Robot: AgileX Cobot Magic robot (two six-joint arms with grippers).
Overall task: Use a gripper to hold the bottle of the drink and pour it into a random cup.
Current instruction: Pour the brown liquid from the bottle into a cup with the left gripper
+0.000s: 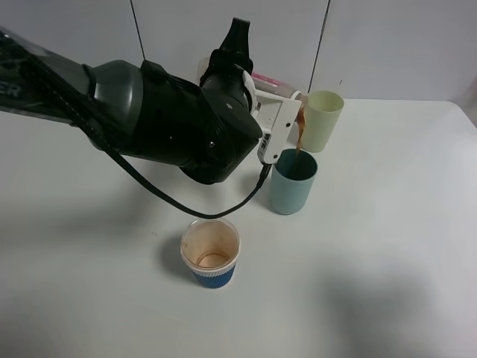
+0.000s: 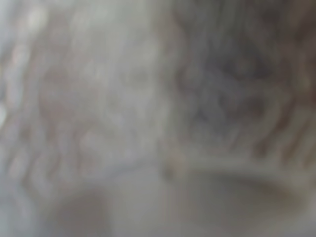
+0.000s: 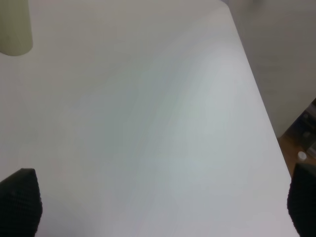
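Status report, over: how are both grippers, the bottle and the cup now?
Left gripper shut on the bottle, tilted. Drink streaming into the teal cup. Right gripper open, holding nothing. Nothing blocking; yellow-green tumbler close beside.

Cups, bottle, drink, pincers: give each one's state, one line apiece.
Bottle: tipped, pouring.
Teal cup: upright, taking the stream.
Drink: thin stream falling into teal cup.
Yellow-green cup: upright.
Paper cup: upright, stained, brown dregs inside.
Left pincer: shut on bottle.
Right pincer: open, empty.

pale green tumbler point(image 1: 320, 123), blue paper cup point(image 1: 211, 257)
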